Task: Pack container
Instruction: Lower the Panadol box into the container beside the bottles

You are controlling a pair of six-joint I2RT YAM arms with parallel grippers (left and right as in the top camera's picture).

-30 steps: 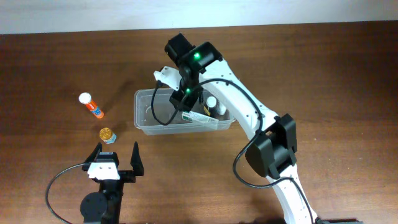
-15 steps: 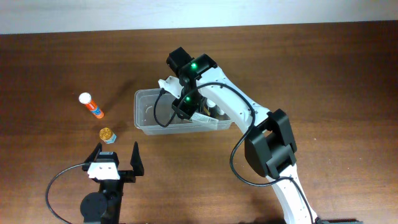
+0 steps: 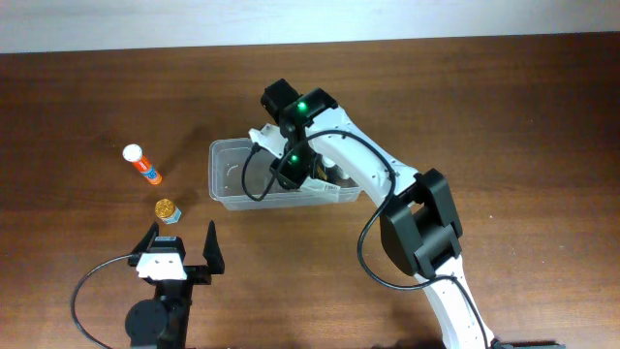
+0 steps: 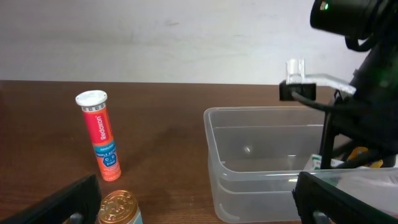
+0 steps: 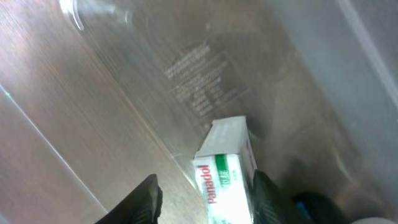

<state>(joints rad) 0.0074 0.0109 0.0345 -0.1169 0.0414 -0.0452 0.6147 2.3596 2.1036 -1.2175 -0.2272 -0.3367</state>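
The clear container (image 3: 228, 179) stands mid-table, also showing in the left wrist view as container (image 4: 249, 186). My right gripper (image 3: 291, 174) reaches down into it at its front wall. In the right wrist view a white box (image 5: 224, 174) with red and green print lies between the fingers of the right gripper (image 5: 205, 199). The right finger is against the box, and the left finger stands apart from it across the container wall. A white bottle sits behind the arm inside the container. My left gripper (image 3: 180, 247) rests wide open near the front edge, holding nothing.
An orange tube with a white cap (image 3: 142, 165) stands left of the container, with a small gold-capped bottle (image 3: 167, 209) just below it. In the left wrist view the gold cap (image 4: 118, 206) sits right by the left finger, the orange tube (image 4: 99, 134) behind it.
The right gripper has sunk lower into the container, shifted slightly toward its front wall, and its jaws have narrowed around the box. The left arm has not moved.
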